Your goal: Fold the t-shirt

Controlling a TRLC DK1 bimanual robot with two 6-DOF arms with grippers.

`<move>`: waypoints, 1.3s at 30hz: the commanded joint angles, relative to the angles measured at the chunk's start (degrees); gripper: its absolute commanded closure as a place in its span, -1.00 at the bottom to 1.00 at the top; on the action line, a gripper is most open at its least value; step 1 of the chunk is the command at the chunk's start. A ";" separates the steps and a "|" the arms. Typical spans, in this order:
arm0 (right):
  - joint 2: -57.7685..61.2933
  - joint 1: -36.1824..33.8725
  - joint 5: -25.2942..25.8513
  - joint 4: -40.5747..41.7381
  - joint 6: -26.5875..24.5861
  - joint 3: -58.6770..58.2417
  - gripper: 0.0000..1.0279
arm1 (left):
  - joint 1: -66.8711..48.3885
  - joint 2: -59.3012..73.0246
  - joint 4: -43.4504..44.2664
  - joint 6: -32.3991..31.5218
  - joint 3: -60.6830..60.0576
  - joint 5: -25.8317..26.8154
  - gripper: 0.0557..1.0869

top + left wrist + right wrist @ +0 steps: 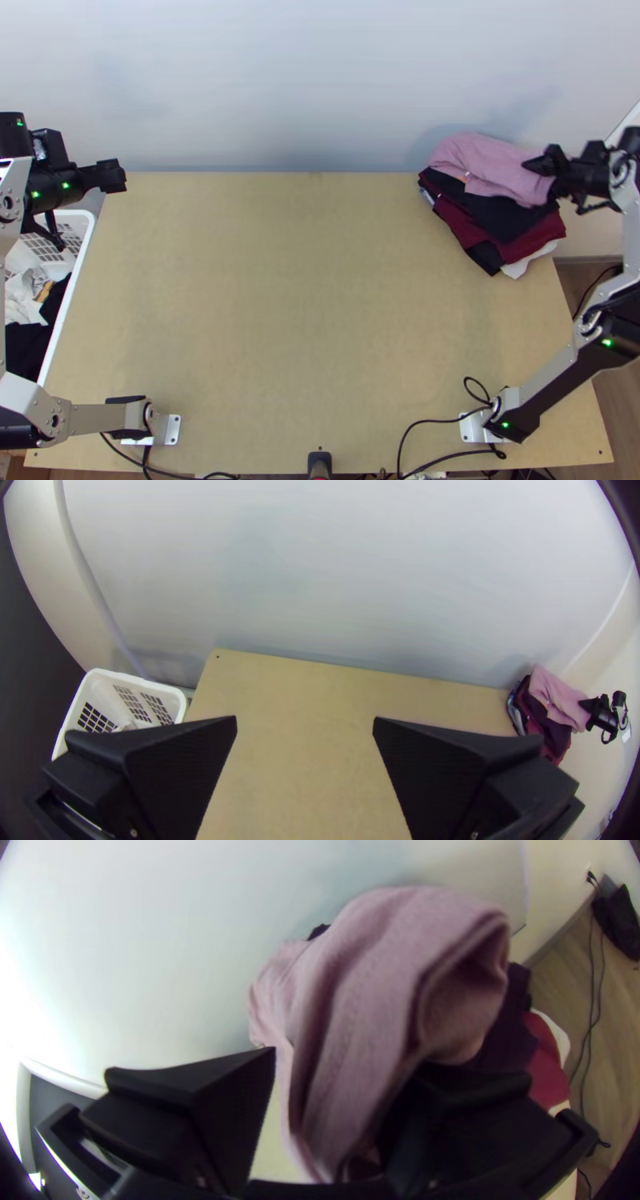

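At the table's far right corner, my right gripper [558,189] stands at the pink t-shirt [488,164], which lies bunched on top of a clothes pile. In the right wrist view, pink cloth [373,980] rises in loose folds between the parted fingers of my right gripper [343,1060], one finger partly behind or against it. My left gripper [86,205] is open by the far left corner, above the basket's far end. The left wrist view shows my left gripper [305,720] with nothing between its fingers, and the pink t-shirt [560,697] far off.
Under the pink shirt lie black [480,210] and dark red [540,240] garments, folded in a stack. A white basket [72,280] with clothes stands along the table's left edge. Bare wood [304,304] spans the middle; cables run along the near edge.
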 commanded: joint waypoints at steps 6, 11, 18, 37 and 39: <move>-7.74 -6.80 4.88 -0.07 -6.96 -8.62 -0.92 | 0.22 -1.51 -0.08 0.91 -1.26 -0.42 -0.93; -11.61 -6.36 16.13 3.10 -9.07 -10.21 -0.92 | 0.31 -1.42 0.01 0.91 -1.26 -0.42 -0.93; -18.02 4.45 23.07 19.01 -10.22 -15.04 -0.92 | 0.66 -1.51 0.27 1.18 -0.73 -0.50 -0.93; -7.39 5.68 32.56 34.12 -1.16 -30.95 -0.92 | 1.28 -2.22 -1.23 1.09 -1.61 -0.33 -0.93; -9.68 4.71 32.65 34.21 -0.81 -32.35 -0.92 | 0.84 -1.95 -1.14 0.82 -1.52 -0.33 -0.93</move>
